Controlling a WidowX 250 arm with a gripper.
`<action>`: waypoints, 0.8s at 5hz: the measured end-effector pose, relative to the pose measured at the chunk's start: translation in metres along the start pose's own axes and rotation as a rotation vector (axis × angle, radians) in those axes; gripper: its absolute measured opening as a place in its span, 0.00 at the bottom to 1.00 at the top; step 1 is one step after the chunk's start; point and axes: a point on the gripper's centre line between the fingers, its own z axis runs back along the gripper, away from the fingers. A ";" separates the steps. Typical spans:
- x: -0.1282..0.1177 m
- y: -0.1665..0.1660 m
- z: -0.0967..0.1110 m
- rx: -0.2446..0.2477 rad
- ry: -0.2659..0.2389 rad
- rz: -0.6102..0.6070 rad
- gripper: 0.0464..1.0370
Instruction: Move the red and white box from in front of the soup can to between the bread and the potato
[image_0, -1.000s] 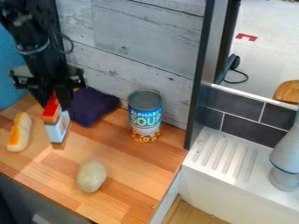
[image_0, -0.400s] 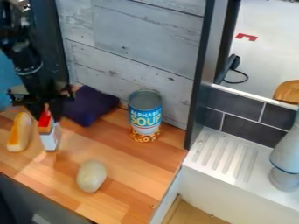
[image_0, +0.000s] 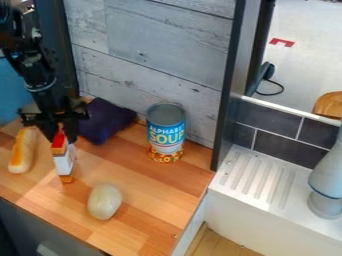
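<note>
At the left of the camera view, the black gripper (image_0: 60, 135) hangs low over the wooden counter. It is closed around the top of a small box (image_0: 64, 161) with a red and orange upper part, a white middle and an orange lower end. The box is nearly upright; whether its bottom touches the counter I cannot tell. To its left lies a hot dog bun (image_0: 23, 151). Behind the gripper, against the wall, is a dark purple cloth (image_0: 105, 120). A pale, egg-shaped object (image_0: 104, 201) lies to the front right of the box.
A can of soup (image_0: 165, 131) stands on the counter (image_0: 150, 197) near the grey plank wall. Right of a dark vertical post is a white sink with a ridged drainboard (image_0: 257, 180), and a grey object (image_0: 327, 180) stands at its right edge.
Compared with a second ago, the gripper and box are lower in the image and more upright. Since the middle frame they have shifted slightly right and toward the front. The other objects have kept their places.
</note>
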 end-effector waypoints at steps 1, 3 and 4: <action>0.003 -0.001 -0.001 -0.003 -0.003 0.003 0.35; 0.002 0.000 -0.004 -0.004 0.007 0.017 0.72; 0.002 0.000 -0.003 -0.003 0.009 0.021 0.96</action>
